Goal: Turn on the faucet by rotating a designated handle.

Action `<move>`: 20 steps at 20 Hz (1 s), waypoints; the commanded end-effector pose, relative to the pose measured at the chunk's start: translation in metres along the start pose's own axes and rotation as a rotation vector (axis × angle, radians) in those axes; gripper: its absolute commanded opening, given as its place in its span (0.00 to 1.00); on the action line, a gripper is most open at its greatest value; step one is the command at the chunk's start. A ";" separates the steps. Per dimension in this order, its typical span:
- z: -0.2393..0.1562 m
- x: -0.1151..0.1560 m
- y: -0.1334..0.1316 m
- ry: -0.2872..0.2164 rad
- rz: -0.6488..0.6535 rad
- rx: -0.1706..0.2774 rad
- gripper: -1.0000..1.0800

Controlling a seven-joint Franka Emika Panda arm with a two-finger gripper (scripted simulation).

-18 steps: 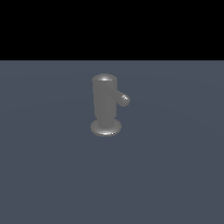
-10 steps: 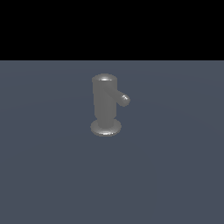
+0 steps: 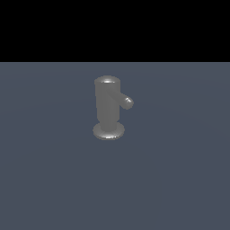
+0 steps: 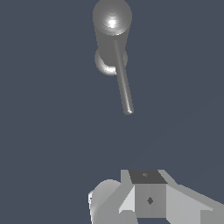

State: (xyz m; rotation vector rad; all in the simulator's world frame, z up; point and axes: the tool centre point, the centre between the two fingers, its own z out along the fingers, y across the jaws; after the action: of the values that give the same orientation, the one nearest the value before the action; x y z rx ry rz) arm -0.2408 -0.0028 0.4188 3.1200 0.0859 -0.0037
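Floor (image 3: pixel 179 179) was flat, uniform slate blue-grey, no texture. Backdrop (image 3: pixel 115 27) above it was solid black. Lighting was soft, from overhead.

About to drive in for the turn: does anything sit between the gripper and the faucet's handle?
Nothing visible does. In the wrist view only bare floor lies between the gripper and the handle sticking out from the faucet. The gripper is apart from it.

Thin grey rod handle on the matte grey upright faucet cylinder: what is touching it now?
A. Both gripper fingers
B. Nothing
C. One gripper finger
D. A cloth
B: the thin grey rod handle projects free from the grey faucet cylinder, with the gripper well apart.
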 end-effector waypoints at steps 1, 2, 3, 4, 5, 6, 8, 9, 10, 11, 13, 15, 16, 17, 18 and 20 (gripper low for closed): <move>0.019 0.004 -0.003 0.000 -0.016 0.002 0.00; 0.027 0.006 -0.004 0.000 -0.023 0.003 0.00; 0.036 0.008 -0.005 0.001 -0.030 0.004 0.00; 0.044 0.010 -0.006 0.001 -0.037 0.005 0.00; 0.053 0.012 -0.008 0.001 -0.044 0.005 0.00; 0.061 0.014 -0.009 0.001 -0.051 0.006 0.00; 0.077 0.017 -0.011 0.002 -0.065 0.008 0.00; 0.085 0.019 -0.013 0.002 -0.072 0.009 0.00; 0.093 0.021 -0.014 0.002 -0.078 0.009 0.00; 0.101 0.023 -0.015 0.002 -0.085 0.010 0.00; 0.116 0.027 -0.018 0.003 -0.098 0.012 0.00; 0.131 0.031 -0.020 0.003 -0.111 0.013 0.00; 0.138 0.033 -0.022 0.003 -0.117 0.014 0.00; 0.145 0.034 -0.023 0.003 -0.122 0.015 0.00; 0.151 0.036 -0.024 0.003 -0.127 0.015 0.00; 0.162 0.039 -0.026 0.004 -0.137 0.016 0.00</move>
State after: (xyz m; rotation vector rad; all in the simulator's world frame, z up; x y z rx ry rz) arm -0.2060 0.0203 0.2654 3.1235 0.2883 -0.0026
